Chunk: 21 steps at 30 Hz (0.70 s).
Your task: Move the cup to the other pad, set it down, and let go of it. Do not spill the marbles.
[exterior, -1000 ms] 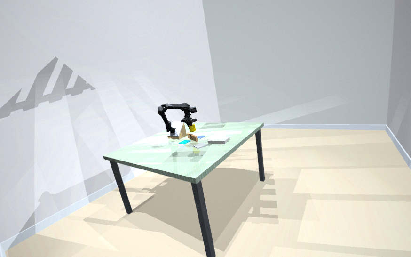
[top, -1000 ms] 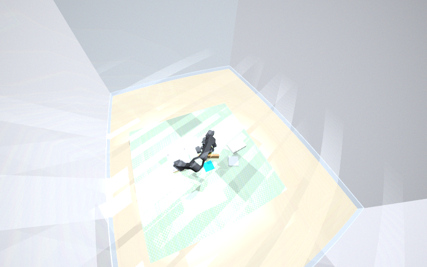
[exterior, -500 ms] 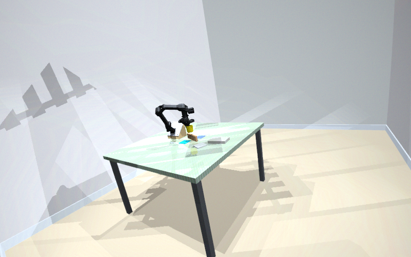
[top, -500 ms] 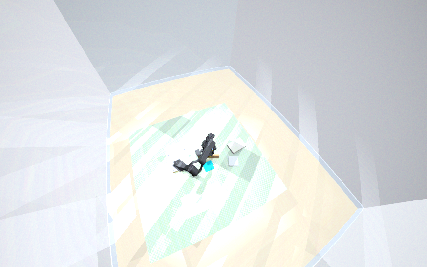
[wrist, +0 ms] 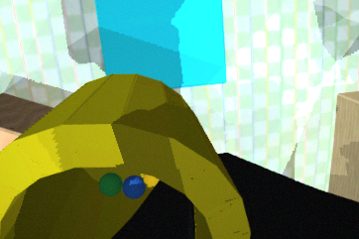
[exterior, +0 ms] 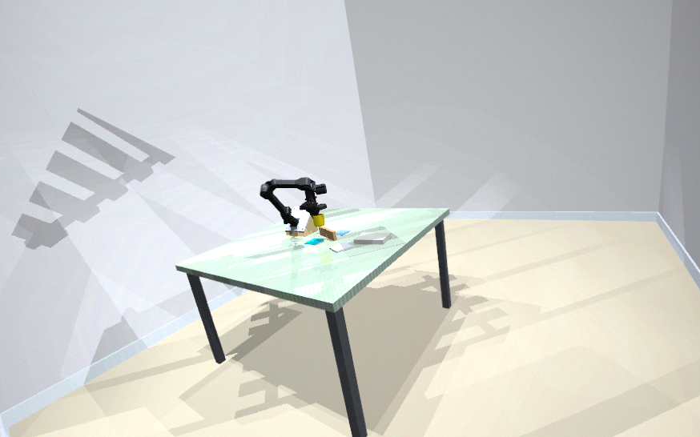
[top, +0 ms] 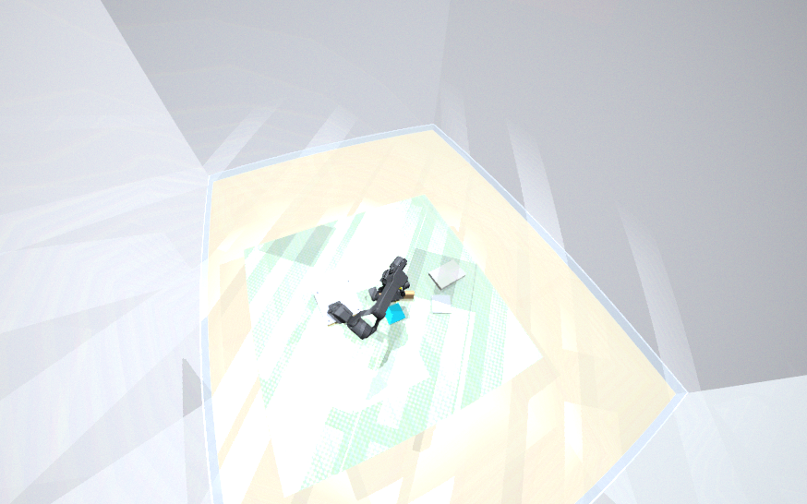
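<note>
1. Cup is hanging upright in the gripper, clamped by its wall so the marbles are staying inside;
2. Cyan pad is lying just ahead and below, likely the drop spot.

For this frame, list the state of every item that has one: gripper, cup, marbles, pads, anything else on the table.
gripper: shut on the yellow cup
yellow cup: lifted off the table, held roughly upright
marbles: green and blue ones visible inside the cup, none spilled
cyan pad: flat on the table, bare, ahead of the cup
wooden block: lying on the table
grey slab: lying flat, untouched
</note>
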Each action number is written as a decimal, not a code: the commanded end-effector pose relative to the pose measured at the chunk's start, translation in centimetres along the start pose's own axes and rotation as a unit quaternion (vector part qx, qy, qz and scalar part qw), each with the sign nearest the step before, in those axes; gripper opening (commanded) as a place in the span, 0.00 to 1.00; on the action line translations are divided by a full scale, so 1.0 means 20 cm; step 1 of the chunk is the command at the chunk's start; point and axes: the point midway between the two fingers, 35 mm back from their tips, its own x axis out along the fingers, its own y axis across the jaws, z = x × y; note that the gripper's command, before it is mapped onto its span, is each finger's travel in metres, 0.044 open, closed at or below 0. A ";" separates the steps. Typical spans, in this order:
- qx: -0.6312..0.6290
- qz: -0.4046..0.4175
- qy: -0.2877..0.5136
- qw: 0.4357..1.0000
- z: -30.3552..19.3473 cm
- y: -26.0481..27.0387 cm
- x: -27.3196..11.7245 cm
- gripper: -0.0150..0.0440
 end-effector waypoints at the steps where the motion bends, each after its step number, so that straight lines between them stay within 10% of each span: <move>1: -0.003 -0.001 -0.002 1.000 0.03 -0.02 0.00 0.25; 21: -0.003 -0.001 -0.003 1.000 0.21 -0.11 0.00 0.25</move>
